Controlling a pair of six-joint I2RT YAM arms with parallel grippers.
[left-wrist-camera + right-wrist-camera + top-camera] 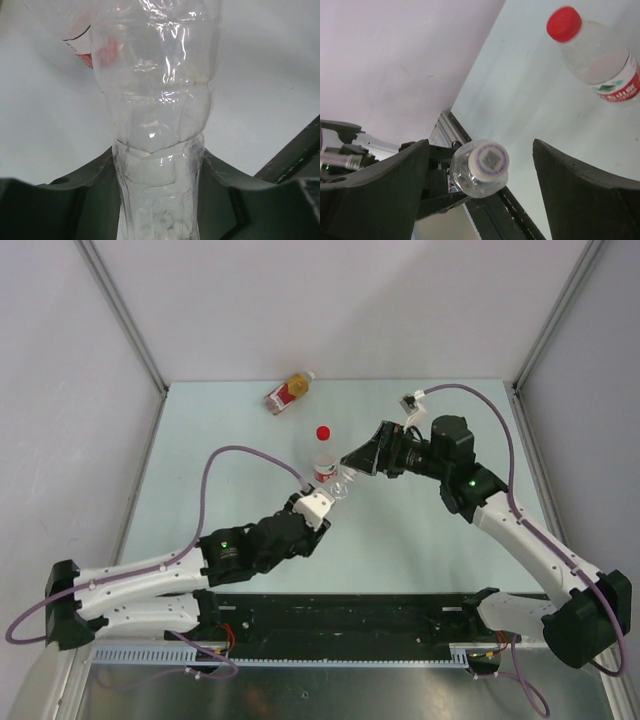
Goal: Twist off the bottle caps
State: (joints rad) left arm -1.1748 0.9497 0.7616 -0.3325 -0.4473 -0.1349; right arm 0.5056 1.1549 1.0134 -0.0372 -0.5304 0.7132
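My left gripper (320, 504) is shut on the clear unlabelled bottle (341, 484), held tilted above the table with its top toward the right arm. In the left wrist view the bottle (157, 130) fills the gap between the fingers (75, 200). My right gripper (352, 459) is open, and its jaws stand either side of the bottle's white cap (490, 160) without touching it. The red-and-white labelled bottle (323, 462) stands upright just behind, with its red cap (323, 433) on; it also shows in the right wrist view (602, 57). The amber bottle (290, 392) lies at the back.
White walls enclose the table on the left, back and right. The metal rail (330, 655) and the arm bases run along the near edge. The purple cable (250, 452) of the left arm arcs over the table's left middle.
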